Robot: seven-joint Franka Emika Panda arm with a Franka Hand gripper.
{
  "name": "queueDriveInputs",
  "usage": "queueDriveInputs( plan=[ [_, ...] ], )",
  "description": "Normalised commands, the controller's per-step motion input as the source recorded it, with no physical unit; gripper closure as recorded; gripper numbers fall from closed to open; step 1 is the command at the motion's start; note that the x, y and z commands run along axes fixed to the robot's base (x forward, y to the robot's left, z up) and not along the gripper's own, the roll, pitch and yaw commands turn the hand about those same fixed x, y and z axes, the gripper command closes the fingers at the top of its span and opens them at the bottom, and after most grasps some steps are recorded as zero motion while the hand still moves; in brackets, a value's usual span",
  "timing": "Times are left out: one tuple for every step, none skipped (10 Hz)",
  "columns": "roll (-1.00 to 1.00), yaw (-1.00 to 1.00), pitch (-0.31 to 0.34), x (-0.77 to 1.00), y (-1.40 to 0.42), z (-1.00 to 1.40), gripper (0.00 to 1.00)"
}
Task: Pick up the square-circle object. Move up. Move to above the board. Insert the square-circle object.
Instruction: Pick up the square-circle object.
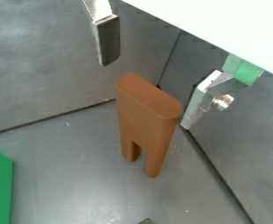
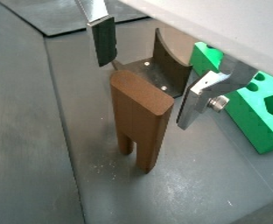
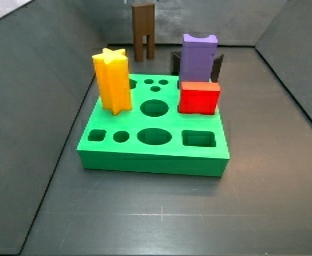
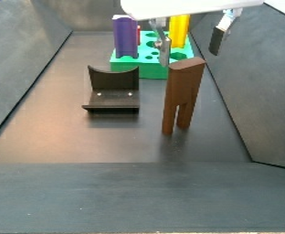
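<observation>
**Open gripper above the standing square-circle object, board and fixture nearby**

The square-circle object point(image 4: 183, 94) stands upright on its two legs on the dark floor, clear of the board point(image 3: 156, 146) and touching nothing else. In both wrist views the brown block point(image 1: 147, 122) lies between the two silver fingers point(image 1: 105, 33), with a gap on each side; the pads do not touch it. The gripper point(image 2: 145, 63) is spread wide, holding nothing, and sits above the block's flat top. In a side view the gripper point(image 4: 192, 35) hangs just over the block, one finger point(image 4: 217, 38) showing to the side.

The fixture point(image 4: 112, 90) stands on the floor just beside the block, between it and one wall; in a wrist view its curved bracket point(image 2: 164, 66) appears right behind the block. The board point(image 4: 161, 50) lies beyond the block and the fixture.

On the board stand a yellow column point(image 3: 112, 80), a purple block point(image 3: 199, 56) and a red cube point(image 3: 199, 97). Round and square holes in the board's top face remain open point(image 3: 155, 136). In this side view the brown block point(image 3: 143, 31) stands behind the board, near the back wall.
</observation>
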Motion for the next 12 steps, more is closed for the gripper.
queueDriveInputs(
  plan=[
    [0.0,0.05,0.0,0.0,0.02,-0.08,0.0],
    [0.0,0.0,0.0,0.22,0.04,-0.1,0.0],
    [0.0,0.01,0.0,0.21,0.04,-0.14,0.0],
    [0.0,0.02,-0.016,0.0,0.0,-0.15,0.0],
    [0.0,0.07,-0.006,0.0,0.0,-0.17,0.0],
    [0.02,0.12,0.0,0.0,0.0,-0.21,0.0],
    [0.02,0.09,-0.051,-0.03,0.0,-0.25,0.0],
    [0.06,0.22,-0.049,-0.01,0.0,-0.29,0.0],
    [0.07,0.31,-0.036,0.0,0.01,-0.3,0.0],
    [0.01,0.21,-0.033,0.0,0.0,-0.28,0.0],
    [0.0,0.13,-0.031,0.0,0.0,-0.27,0.0],
    [0.0,0.0,-0.026,0.11,0.01,-0.27,0.0]
  ],
)
